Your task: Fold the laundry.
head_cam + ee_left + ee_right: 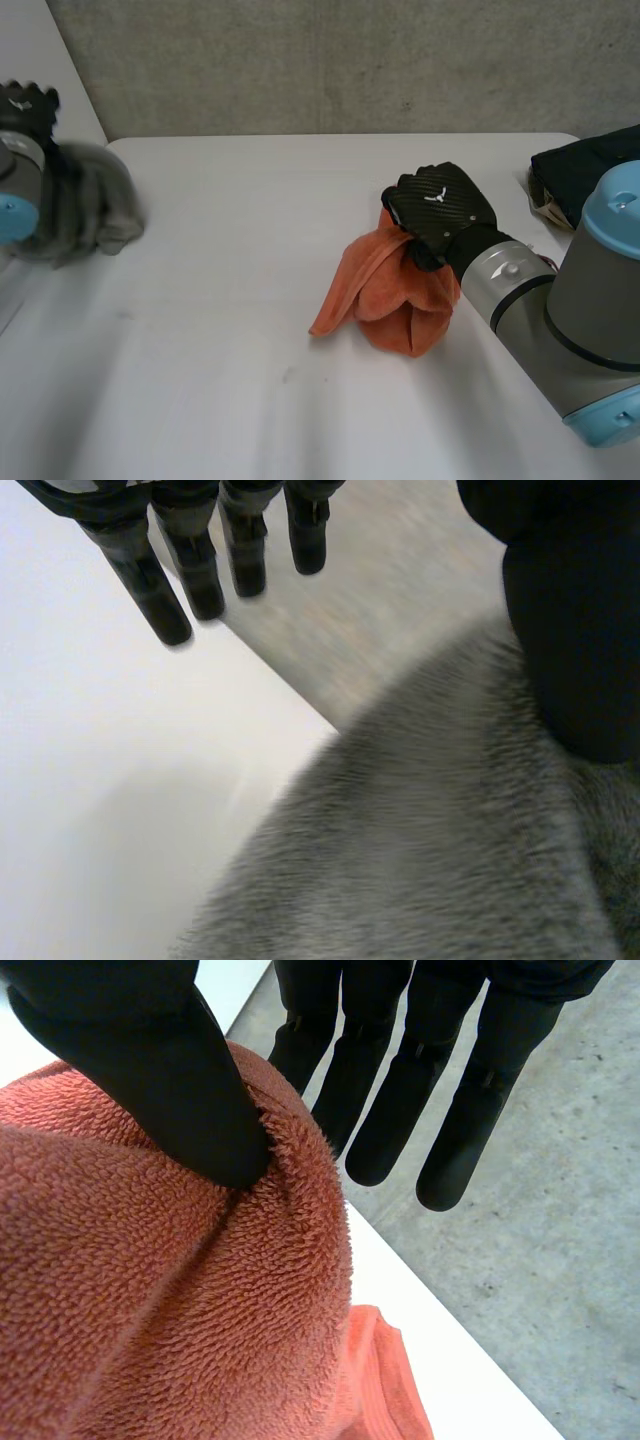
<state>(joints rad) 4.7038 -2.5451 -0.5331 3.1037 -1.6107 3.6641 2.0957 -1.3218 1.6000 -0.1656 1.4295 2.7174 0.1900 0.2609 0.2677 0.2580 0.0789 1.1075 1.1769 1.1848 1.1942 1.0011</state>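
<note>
I have the right hand [440, 207] over the middle of the table [230, 300], knuckles up, with the forearm running back to my near right. It has a firm hold on the orange towel [385, 290]. On the right wrist camera the thumb [150, 1080] digs into the bunched terry and pins it, while the fingers [400, 1110] reach out straight past the fold. The towel hangs from that grip in a loose bunch, and its lower edge rests on the table.

The left hand [26, 104] is up at the far left edge of the table, holding the grey cloth [95, 205], which droops below it in a heap. On the left wrist camera its fingers [165, 575] are straight and clear of the pile, and the thumb [580, 630] lies clamped over the cloth.

A dark bundle [585, 165] sits at the far right edge, well apart from both hands.
</note>
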